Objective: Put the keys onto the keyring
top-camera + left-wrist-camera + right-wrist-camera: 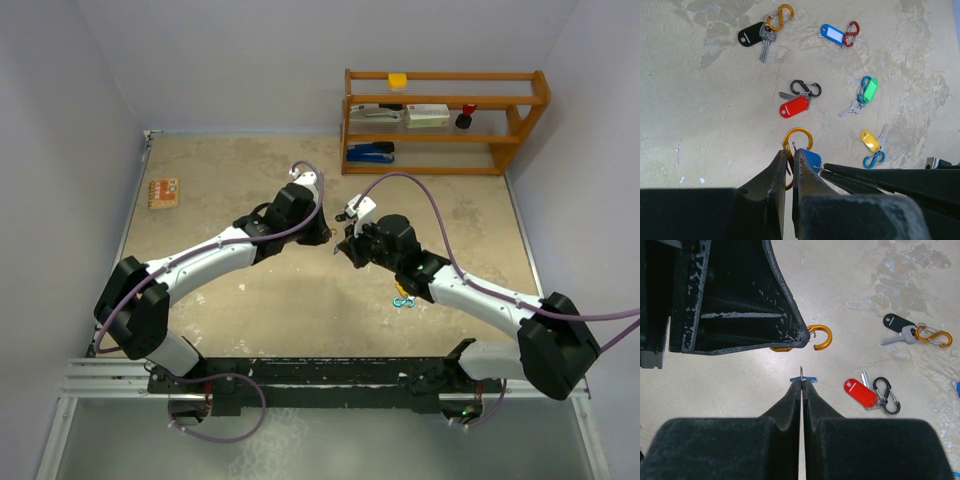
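Pinching is recorded at both grippers: an orange carabiner is clamped between the pressed-together fingers of the left gripper, lower centre; a blue key tag is nipped edge-on by the closed right gripper, just below that carabiner. Five tagged key sets are laid on the table higher up, each with a carabiner: black, blue, red, green, yellow; lettering too small to read. A wooden shelf, upper right, is stocked with a blue stapler and a white box.

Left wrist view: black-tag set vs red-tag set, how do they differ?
The black tag carries an orange clip; the red tag carries a black clip. The black tag's key lies fully exposed; the red tag's key is partly hidden under it. Both lie flat on the table.
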Robot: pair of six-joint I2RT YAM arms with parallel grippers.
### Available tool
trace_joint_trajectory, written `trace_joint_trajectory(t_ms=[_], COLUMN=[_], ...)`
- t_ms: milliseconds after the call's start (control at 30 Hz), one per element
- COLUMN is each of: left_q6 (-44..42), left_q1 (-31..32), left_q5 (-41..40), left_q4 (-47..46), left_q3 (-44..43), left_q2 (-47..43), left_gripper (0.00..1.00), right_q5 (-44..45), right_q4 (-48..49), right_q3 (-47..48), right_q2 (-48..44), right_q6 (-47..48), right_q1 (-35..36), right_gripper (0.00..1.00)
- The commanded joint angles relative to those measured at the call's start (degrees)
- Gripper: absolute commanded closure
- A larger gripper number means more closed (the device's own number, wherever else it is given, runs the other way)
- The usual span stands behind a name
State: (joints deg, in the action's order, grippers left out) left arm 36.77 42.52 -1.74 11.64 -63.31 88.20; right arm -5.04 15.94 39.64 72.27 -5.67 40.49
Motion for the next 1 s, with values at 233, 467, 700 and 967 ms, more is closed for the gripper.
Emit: trace_joint_trajectory(t_ms=[233, 467, 700, 967], left_q6=[-1.7, -1.9, -2.2, -2.5], left_q1=[0.5, 0.5, 0.6, 0.7], left_q5=[1.0, 1.5, 1.8, 1.9], left_q4=[-0.9, -0.7, -0.5, -0.3], left_q3=[-2.8, -2.7, -2.5, -2.2], left_q2=[0.1, 0.2, 0.0, 0.0], left_gripper=[1.00, 1.00, 1.00, 1.00], right_q5=[1.0, 1.3, 1.3, 1.3], right_q4=[1.6, 1.6, 1.9, 2.0], right_q3=[3.2, 3.6, 3.8, 3.8], right_q2=[0.9, 1.2, 1.8, 1.9], right_q6=[1.2, 1.4, 1.5, 1.5], right_q1=[0.4, 0.4, 0.3, 0.4], right_gripper=[1.00, 1.00, 1.00, 1.00])
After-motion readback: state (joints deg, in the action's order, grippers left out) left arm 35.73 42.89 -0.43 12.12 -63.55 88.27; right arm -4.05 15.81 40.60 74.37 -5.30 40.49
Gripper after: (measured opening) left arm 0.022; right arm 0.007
